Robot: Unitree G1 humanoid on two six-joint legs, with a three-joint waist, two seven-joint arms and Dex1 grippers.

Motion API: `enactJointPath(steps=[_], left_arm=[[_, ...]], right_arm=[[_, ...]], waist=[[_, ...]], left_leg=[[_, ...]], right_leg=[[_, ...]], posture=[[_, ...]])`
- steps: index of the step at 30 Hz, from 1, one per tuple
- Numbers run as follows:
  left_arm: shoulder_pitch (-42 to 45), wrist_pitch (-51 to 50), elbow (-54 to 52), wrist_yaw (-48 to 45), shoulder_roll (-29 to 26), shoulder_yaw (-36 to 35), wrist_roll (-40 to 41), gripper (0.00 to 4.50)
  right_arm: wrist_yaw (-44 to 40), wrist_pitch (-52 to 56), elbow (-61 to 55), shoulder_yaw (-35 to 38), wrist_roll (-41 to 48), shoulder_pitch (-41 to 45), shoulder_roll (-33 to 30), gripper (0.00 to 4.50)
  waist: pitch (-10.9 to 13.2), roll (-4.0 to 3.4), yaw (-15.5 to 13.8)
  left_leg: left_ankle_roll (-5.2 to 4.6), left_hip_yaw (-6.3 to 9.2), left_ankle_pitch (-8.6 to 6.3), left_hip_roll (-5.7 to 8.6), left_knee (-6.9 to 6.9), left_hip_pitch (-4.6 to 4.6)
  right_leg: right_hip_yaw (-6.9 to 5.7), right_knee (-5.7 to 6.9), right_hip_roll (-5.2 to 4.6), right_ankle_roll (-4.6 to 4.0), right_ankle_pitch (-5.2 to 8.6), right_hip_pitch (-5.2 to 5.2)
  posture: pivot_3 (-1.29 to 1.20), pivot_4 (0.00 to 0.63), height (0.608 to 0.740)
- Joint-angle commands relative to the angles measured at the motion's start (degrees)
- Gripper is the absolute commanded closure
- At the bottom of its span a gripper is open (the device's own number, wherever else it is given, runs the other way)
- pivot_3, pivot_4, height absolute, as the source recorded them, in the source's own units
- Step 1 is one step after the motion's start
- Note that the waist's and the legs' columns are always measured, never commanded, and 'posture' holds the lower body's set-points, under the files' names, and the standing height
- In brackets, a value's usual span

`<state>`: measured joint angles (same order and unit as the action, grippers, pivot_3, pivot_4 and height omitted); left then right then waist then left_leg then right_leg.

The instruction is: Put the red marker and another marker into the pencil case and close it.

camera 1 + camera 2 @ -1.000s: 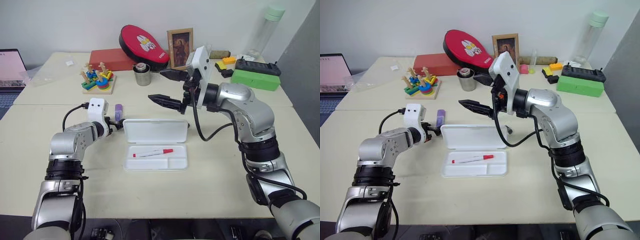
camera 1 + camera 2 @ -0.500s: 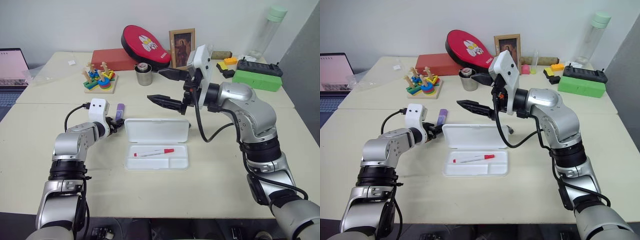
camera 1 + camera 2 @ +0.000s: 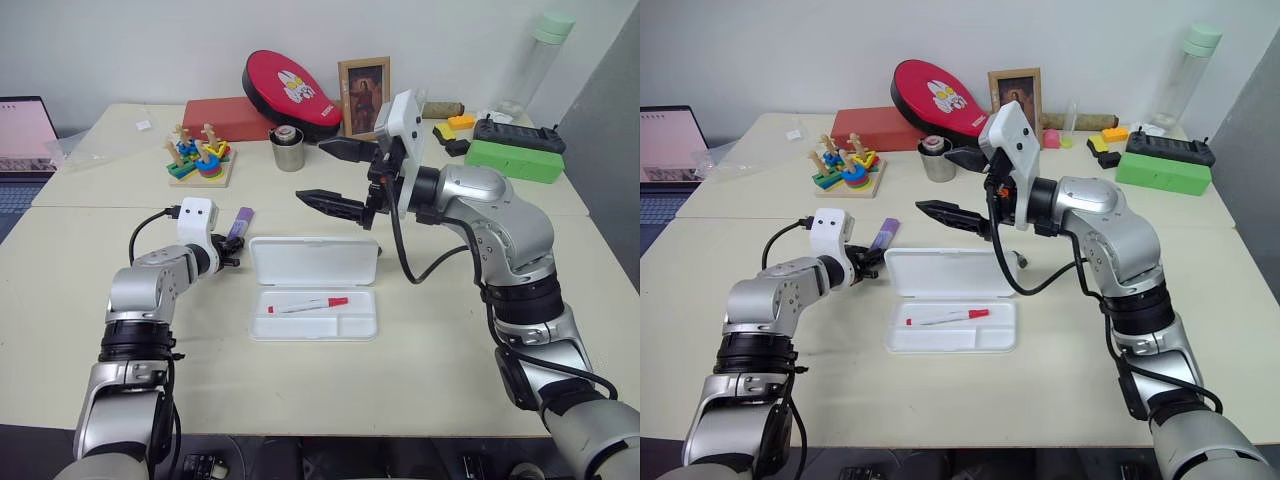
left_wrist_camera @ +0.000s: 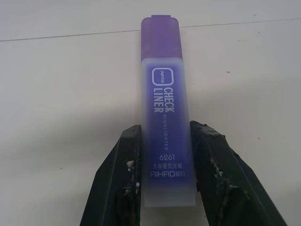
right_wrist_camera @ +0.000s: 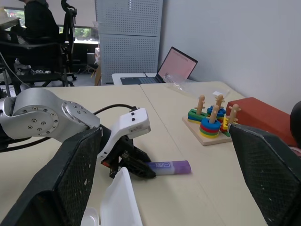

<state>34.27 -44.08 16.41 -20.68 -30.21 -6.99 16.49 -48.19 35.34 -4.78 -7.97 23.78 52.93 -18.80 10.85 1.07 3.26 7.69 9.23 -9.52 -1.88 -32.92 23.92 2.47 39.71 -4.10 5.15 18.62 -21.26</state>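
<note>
1. Left gripper [image 4: 164, 165] was clenched on the purple marker [image 4: 163, 94], fingers [image 4: 126, 174] pinching both sides of its pale end; purple cap stuck out past the tips.
2. Marker + left gripper sat low over the table [image 3: 420, 380], just left of the pencil case [image 3: 314, 288], by its far-left corner. Couldn't tell if the marker touched the tabletop.
3. Case lay open near table centre: lid [image 3: 314, 262] tilted up on the far side, tray on the near side.
4. Red marker [image 3: 306, 304] was in the tray, lying lengthwise, red cap to the right.
5. Right gripper [image 3: 335, 178] hung above the table past the case's far edge, pointing left, jaws spread wide w/ nothing between them.
6. Far side of table: ring-stacking toy [image 3: 199, 160], metal cup [image 3: 284, 149], red box [image 3: 222, 117], picture frame [image 3: 362, 96], green box [image 3: 510, 159].
</note>
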Motion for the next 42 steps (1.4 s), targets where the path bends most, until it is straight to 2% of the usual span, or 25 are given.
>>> enactJointPath(steps=[1,4,6,10,13,18,23,27,36,42], left_arm=[[1.26,10.57,-3.8,0.11,-1.07,-5.33,0.06,3.3],[1.74,13.87,-11.64,-4.22,-2.0,-9.93,5.47,3.3],[0.05,12.54,-19.27,-10.65,-4.22,-9.67,9.37,3.3],[-4.51,6.5,-32.21,-21.48,-11.07,-8.64,17.66,3.3],[-7.05,2.56,-39.38,-32.08,-19.58,-7.44,23.22,3.3],[-12.36,3.93,-43.25,-42.43,-30.76,-1.29,19.99,3.3],[-17.91,6.28,-44.23,-48.3,-35.3,4.05,16.93,3.3],[-20.25,10.96,-43.07,-49.4,-35.4,9.3,11.26,3.3],[-15.81,17.62,-37.33,-51.07,-33.06,17.72,1.53,3.3],[-14.27,18.85,-35.34,-51.9,-31.37,19.17,-1.05,3.3]], right_arm=[[-1.57,-0.03,-2.59,2.77,2.24,0.7,-1.91,0.0],[-3.36,1.57,-4.08,5.92,5.8,0.84,-4.66,0.0],[-4.53,2.84,-5.27,7.88,8.03,0.65,-6.87,0.0],[-7.14,5.88,-8.27,11.13,12.44,-0.92,-11.78,0.0],[-13.52,7.23,-14.62,11.13,14.99,-6.82,-19.41,0.0],[-14.16,8.05,-20.37,9.75,16.31,-12.81,-23.49,0.0],[-13.0,8.42,-24.34,6.84,15.08,-16.84,-25.52,0.0],[-11.51,7.62,-25.27,3.57,11.83,-18.49,-26.46,0.0],[-10.51,7.63,-25.91,1.51,10.24,-19.13,-26.12,0.0],[-9.78,7.99,-26.51,1.06,10.3,-19.65,-25.93,0.0]], waist=[[0.0,0.01,0.03],[0.01,0.02,0.03],[0.01,0.02,0.04],[0.02,0.0,0.1],[0.04,-0.04,0.08],[0.17,-0.27,0.22],[0.19,-0.3,0.2],[0.19,-0.3,-0.01],[0.19,-0.29,-0.08],[0.19,-0.29,-0.03]], left_leg=[[0.0,0.0,0.0,0.0,0.0,0.02],[0.04,0.0,0.02,0.0,0.01,0.13],[0.14,0.0,0.08,0.0,0.02,0.22],[0.12,-0.04,0.06,0.0,0.13,0.29],[-0.03,-0.02,-0.03,0.0,0.15,0.34],[-0.17,-0.06,-0.1,0.0,0.07,0.36],[-0.18,-0.09,-0.11,-0.01,0.08,0.22],[-0.19,-0.09,-0.11,-0.01,0.08,0.25],[-0.19,-0.07,-0.11,-0.01,0.05,0.38],[-0.19,-0.07,-0.11,-0.01,0.05,0.38]], right_leg=[[0.0,0.0,0.0,0.0,0.0,-0.02],[0.0,-0.06,0.0,0.0,0.0,-0.1],[0.0,-0.21,0.0,0.0,0.0,-0.12],[-0.01,-0.59,-0.02,0.0,-0.01,-0.05],[-0.06,-0.62,-0.02,0.0,0.0,-0.07],[0.0,-0.63,-0.02,0.02,0.0,-0.08],[0.05,-0.63,-0.01,0.02,0.01,0.01],[0.04,-0.65,-0.01,0.01,0.0,-0.02],[0.01,-0.66,0.0,0.01,0.0,-0.07],[0.01,-0.66,0.0,0.01,0.01,-0.07]], posture=[[0.0,0.15,0.74],[0.0,0.15,0.74],[0.0,0.15,0.74],[0.0,0.15,0.74],[0.0,0.15,0.74],[0.0,0.15,0.74],[0.0,0.15,0.74],[0.0,0.15,0.74],[0.0,0.15,0.74],[0.0,0.15,0.74]])
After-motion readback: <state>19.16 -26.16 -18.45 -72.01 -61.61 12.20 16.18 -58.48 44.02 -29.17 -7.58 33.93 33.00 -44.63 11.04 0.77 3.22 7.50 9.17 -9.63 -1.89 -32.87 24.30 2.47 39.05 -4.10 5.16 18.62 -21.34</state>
